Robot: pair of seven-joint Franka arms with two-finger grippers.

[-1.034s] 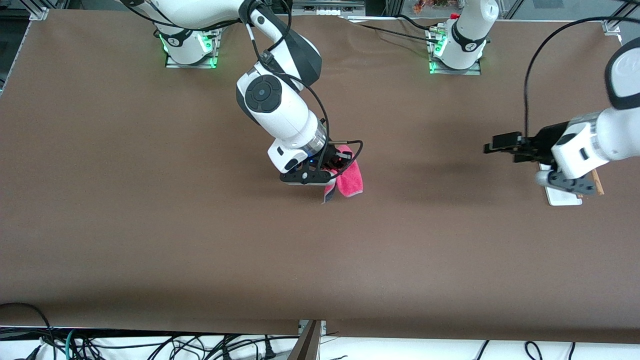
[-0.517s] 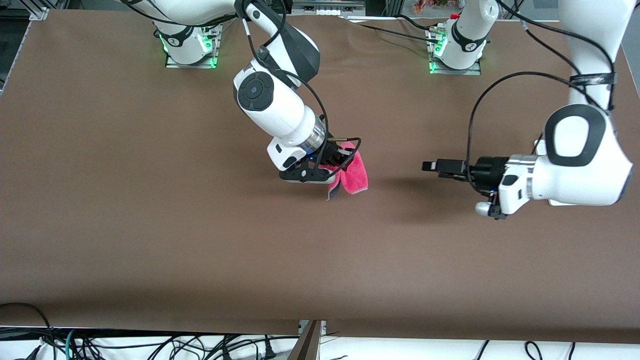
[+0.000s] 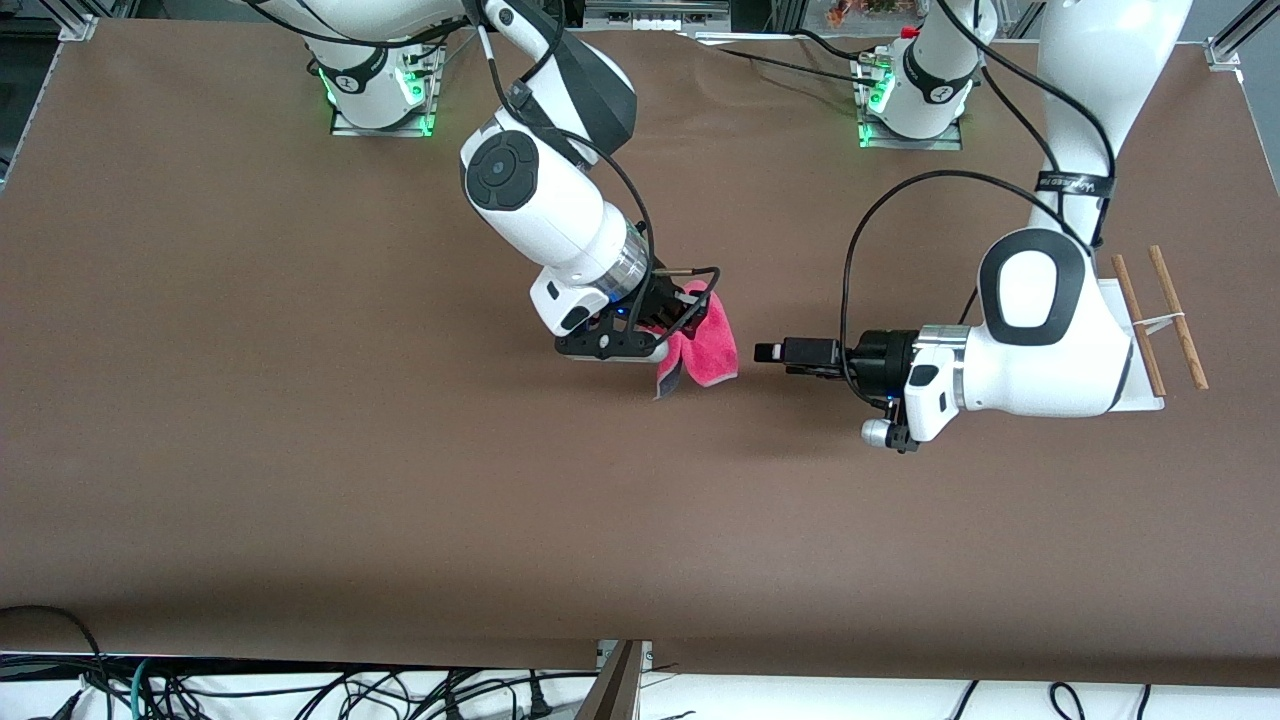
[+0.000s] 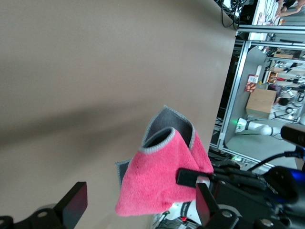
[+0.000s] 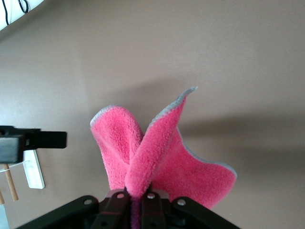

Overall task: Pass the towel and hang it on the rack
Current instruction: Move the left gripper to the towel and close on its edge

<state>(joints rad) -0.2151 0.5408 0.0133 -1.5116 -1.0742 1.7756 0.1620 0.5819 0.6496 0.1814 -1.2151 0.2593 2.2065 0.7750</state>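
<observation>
A wide brown table (image 3: 300, 450) carries the scene. The rack (image 3: 1160, 320) stands directly on it at the left arm's end, two brown rods above a white base. Both arms' bases (image 3: 380, 100) are mounted along its edge farthest from the front camera.

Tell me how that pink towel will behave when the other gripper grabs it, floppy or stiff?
Probably floppy: the towel droops in loose folds from the shut right gripper. It looks light, hanging from a single pinch. The fluffy pile should grip well, so the open left gripper likely won't slip.
</observation>
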